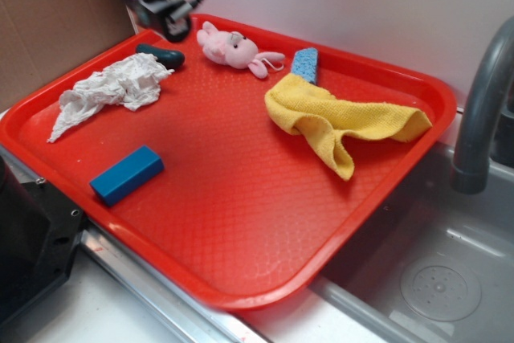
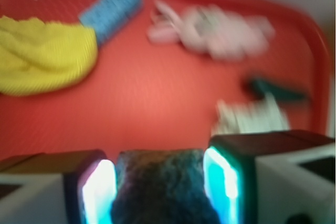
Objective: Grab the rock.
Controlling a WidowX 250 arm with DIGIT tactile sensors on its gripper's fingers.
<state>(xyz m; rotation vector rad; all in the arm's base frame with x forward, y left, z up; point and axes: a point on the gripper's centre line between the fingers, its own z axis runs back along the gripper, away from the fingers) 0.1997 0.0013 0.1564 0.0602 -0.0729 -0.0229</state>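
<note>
Gripper (image 2: 160, 182) is raised over the far left corner of the red tray (image 1: 241, 222), pinching the rock (image 2: 160, 187) between its two pads. Pink plush bunny (image 1: 229, 47) and white crumpled cloth (image 1: 112, 90) lie below near that corner.

White wall (image 1: 361, 6), steel sink (image 1: 450, 279)

hand (image 2: 160, 182) raised over tray's far corner, fingers (image 2: 97, 190) clamped on rock (image 2: 160, 184).
</note>
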